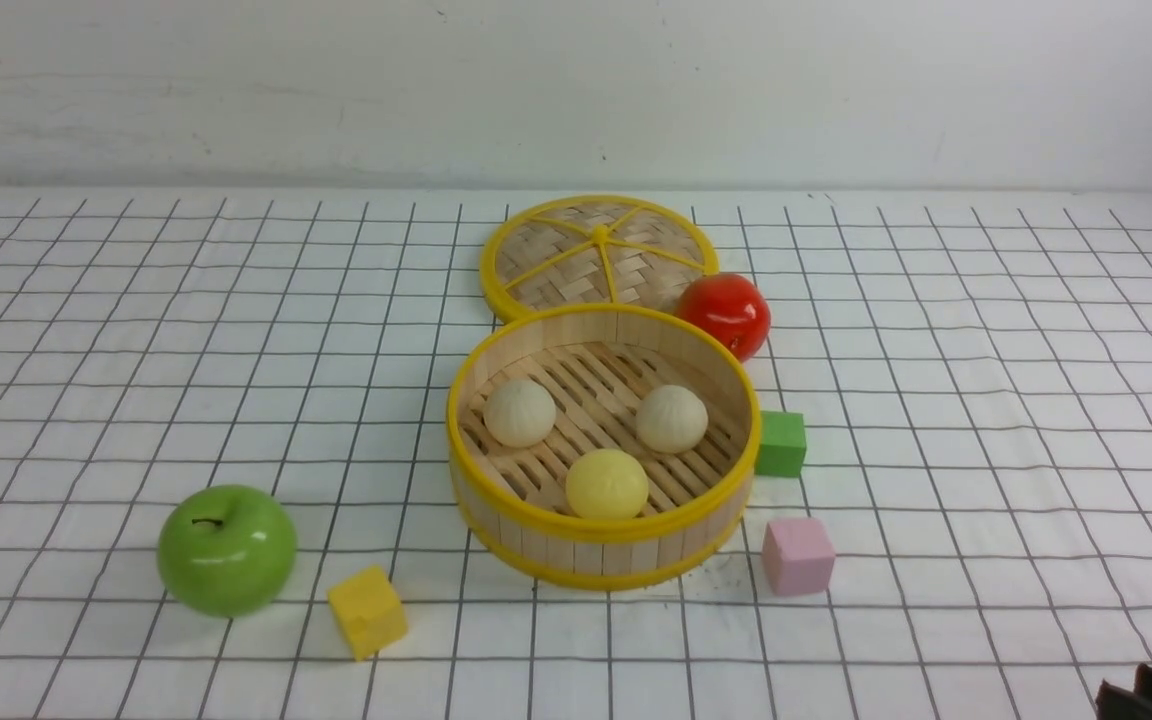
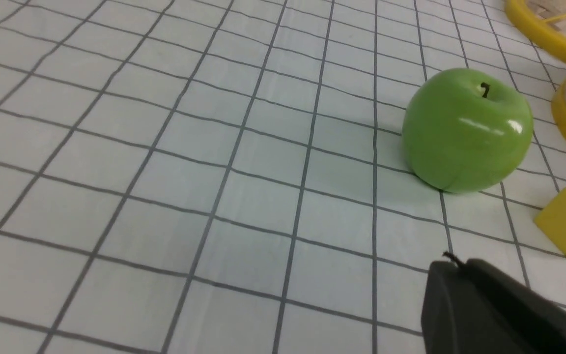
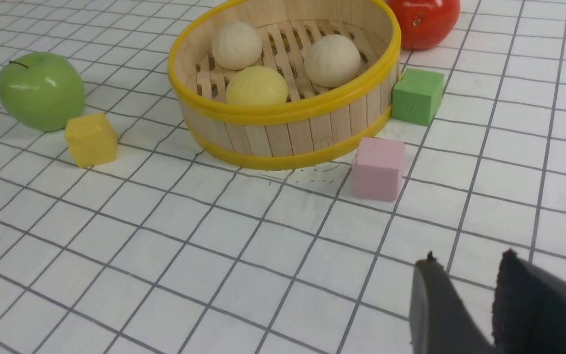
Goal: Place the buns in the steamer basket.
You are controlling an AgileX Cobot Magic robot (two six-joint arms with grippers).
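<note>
On the checked cloth (image 1: 86, 330), the green apple (image 1: 226, 548) sits at the near left, with the yellow cube (image 1: 367, 611) just beside it. The left gripper (image 2: 452, 268) hangs above the cloth near the apple, clenched and empty.

At centre stands the steamer basket (image 1: 604, 528), upright. All three buns lie on its slatted floor: one off-white bun (image 1: 520, 412) at the left, the pale yellow bun (image 1: 606, 484) nearest the robot, the second off-white bun (image 1: 671, 419) at the right. The woven lid (image 1: 598, 254) lies flat behind the basket.

The red apple (image 1: 725, 314) rests at the lid's right edge. The green cube (image 1: 781, 443) sits against the basket's right wall; the pink cube (image 1: 797, 556) is just in front of it.

The right gripper (image 3: 465, 270) is released, jaws slightly parted, holding nothing.
</note>
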